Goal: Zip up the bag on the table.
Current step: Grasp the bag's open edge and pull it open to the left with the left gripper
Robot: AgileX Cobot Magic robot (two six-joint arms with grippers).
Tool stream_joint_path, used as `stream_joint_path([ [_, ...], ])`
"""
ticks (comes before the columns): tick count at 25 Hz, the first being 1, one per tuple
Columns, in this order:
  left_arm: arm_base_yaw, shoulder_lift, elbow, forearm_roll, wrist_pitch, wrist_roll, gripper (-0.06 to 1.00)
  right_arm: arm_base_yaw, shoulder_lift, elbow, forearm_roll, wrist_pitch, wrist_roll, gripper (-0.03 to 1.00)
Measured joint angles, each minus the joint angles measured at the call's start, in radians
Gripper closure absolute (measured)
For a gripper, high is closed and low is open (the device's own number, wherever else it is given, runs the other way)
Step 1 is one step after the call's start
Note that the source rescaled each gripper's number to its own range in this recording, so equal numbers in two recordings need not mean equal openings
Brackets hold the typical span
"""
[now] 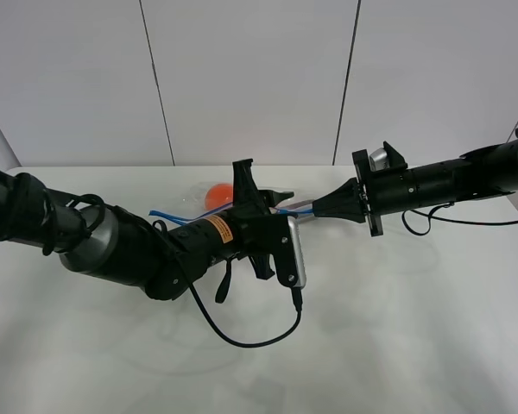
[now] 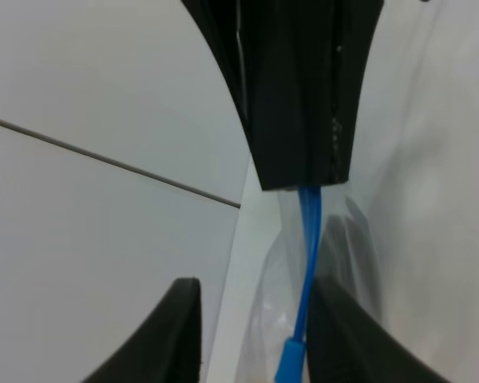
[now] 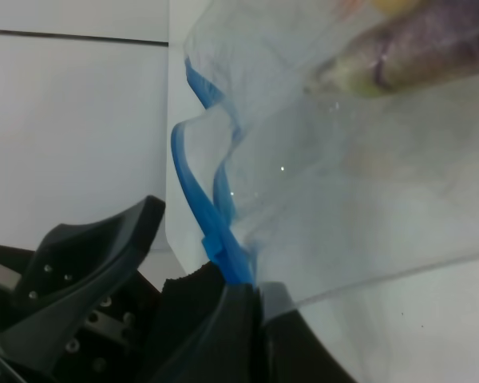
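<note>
The clear bag (image 1: 198, 197) lies at the back middle of the white table (image 1: 371, 328), with orange produce (image 1: 217, 195) showing through it. Its blue zipper strip (image 1: 177, 217) runs toward both grippers. My right gripper (image 3: 251, 289) is shut on the end of the blue strip (image 3: 193, 191); purple and yellow produce (image 3: 431, 40) show through the plastic (image 3: 343, 183). My left gripper (image 2: 255, 283) is open, with its jaws either side of the strip (image 2: 309, 239) and the blue slider (image 2: 290, 359) close to one finger (image 2: 335, 335). The right gripper (image 2: 299, 179) is just beyond it.
A panelled white wall (image 1: 250, 78) rises right behind the table's far edge. A black cable (image 1: 250, 341) hangs in a loop from the left wrist over the table. Both arms meet at the middle of the table (image 1: 285, 207).
</note>
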Motion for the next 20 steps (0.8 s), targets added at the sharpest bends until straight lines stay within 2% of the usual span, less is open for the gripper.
stream_joint_path([
  [3, 0.0, 0.0, 0.0, 0.002, 0.0, 0.0, 0.67, 0.0, -0.001, 0.0, 0.001, 0.0, 0.0, 0.96],
  [8, 0.0, 0.001, 0.0, 0.005, 0.008, 0.0, 0.92, 0.0, -0.003, 0.0, 0.004, 0.0, 0.0, 0.96],
  [15, 0.006, 0.001, 0.0, 0.012, 0.008, 0.0, 0.94, 0.0, -0.003, 0.0, 0.007, 0.0, 0.001, 0.96],
  [20, 0.065, 0.001, 0.038, 0.028, -0.016, 0.0, 0.94, 0.0, -0.003, 0.0, 0.012, -0.002, 0.001, 0.96],
])
